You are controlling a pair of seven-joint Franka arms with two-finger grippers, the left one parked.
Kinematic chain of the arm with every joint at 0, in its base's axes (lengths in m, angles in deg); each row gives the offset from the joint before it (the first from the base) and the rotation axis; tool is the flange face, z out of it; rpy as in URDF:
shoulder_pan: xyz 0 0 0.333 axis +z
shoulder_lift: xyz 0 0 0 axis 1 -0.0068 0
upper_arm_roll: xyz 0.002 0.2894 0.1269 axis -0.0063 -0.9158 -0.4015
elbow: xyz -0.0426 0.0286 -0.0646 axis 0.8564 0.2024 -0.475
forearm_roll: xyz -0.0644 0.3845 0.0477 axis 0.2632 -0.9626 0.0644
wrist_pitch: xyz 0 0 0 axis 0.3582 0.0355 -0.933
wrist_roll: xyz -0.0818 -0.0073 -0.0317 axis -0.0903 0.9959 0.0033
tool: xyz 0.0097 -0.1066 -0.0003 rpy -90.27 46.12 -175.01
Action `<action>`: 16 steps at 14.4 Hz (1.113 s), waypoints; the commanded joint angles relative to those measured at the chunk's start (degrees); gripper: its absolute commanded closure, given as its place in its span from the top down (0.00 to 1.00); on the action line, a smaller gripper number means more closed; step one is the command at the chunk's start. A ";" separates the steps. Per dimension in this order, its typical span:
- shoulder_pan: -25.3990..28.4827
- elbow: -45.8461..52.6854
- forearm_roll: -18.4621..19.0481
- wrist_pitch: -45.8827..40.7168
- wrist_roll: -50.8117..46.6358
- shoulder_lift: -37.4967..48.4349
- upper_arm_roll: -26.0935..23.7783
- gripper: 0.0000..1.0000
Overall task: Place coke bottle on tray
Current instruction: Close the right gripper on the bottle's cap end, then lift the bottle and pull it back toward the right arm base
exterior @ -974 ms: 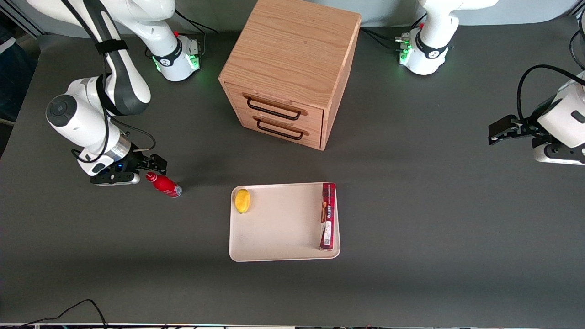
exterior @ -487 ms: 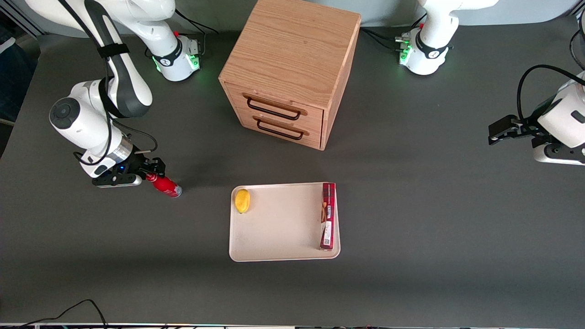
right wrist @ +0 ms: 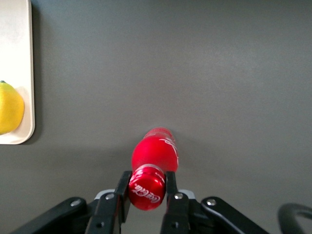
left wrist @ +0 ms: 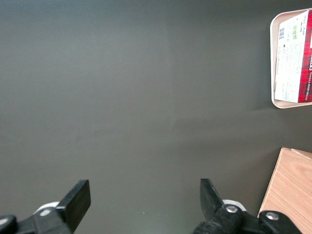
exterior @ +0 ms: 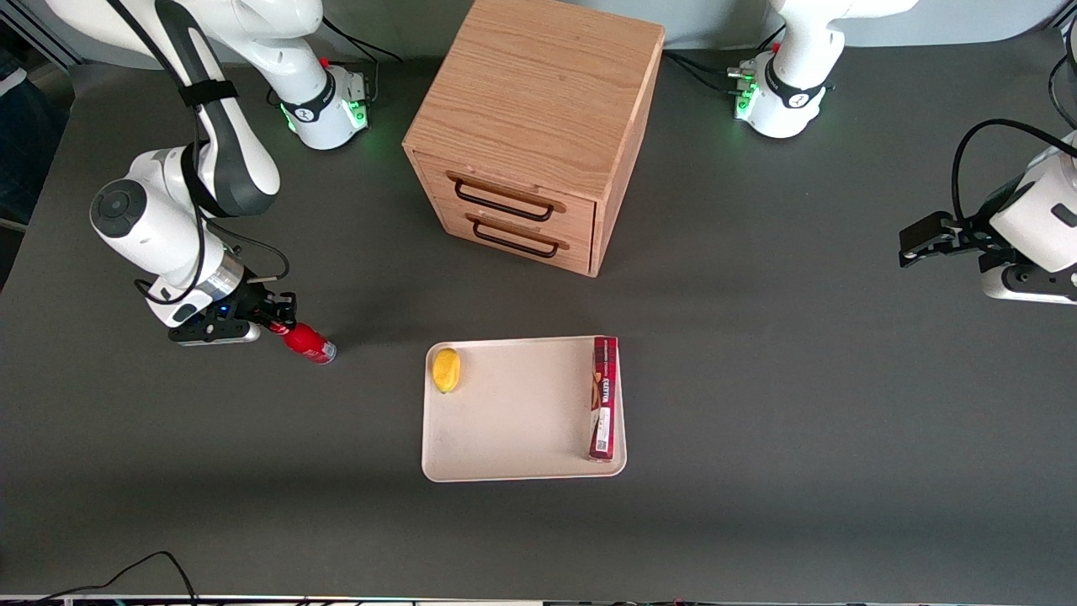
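Observation:
The coke bottle (exterior: 307, 342), small, glossy and red, stands on the dark table toward the working arm's end, apart from the tray. My right gripper (exterior: 282, 323) is at the bottle's top, its fingers pressed on both sides of the red cap. In the right wrist view the gripper (right wrist: 147, 194) clamps the cap, and the bottle's body (right wrist: 156, 148) shows beyond it. The cream tray (exterior: 522, 412) lies flat near the table's middle, and its corner shows in the right wrist view (right wrist: 14, 58).
A yellow lemon (exterior: 446, 369) lies in the tray's corner nearest the bottle, also in the right wrist view (right wrist: 9, 107). A long red box (exterior: 604, 396) lies along the tray's edge toward the parked arm. A wooden two-drawer cabinet (exterior: 538, 126) stands farther from the camera.
My gripper has moved onto the bottle's top and its fingers have closed on the cap. The bottle has stayed in place on the table.

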 commanded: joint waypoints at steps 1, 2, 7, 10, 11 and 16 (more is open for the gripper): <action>-0.34 2.73 0.57 -10.21 0.24 5.92 -0.04 0.00; -0.34 4.92 0.57 -14.87 -0.02 7.50 -0.04 0.00; -0.42 15.90 0.22 -36.05 -0.20 13.40 0.14 0.00; -0.69 25.74 0.21 -47.31 -0.64 13.32 0.49 0.00; -0.78 28.56 0.21 -50.22 -0.73 12.97 0.49 0.00; -0.34 35.06 0.65 -52.00 -3.69 9.64 -0.03 0.00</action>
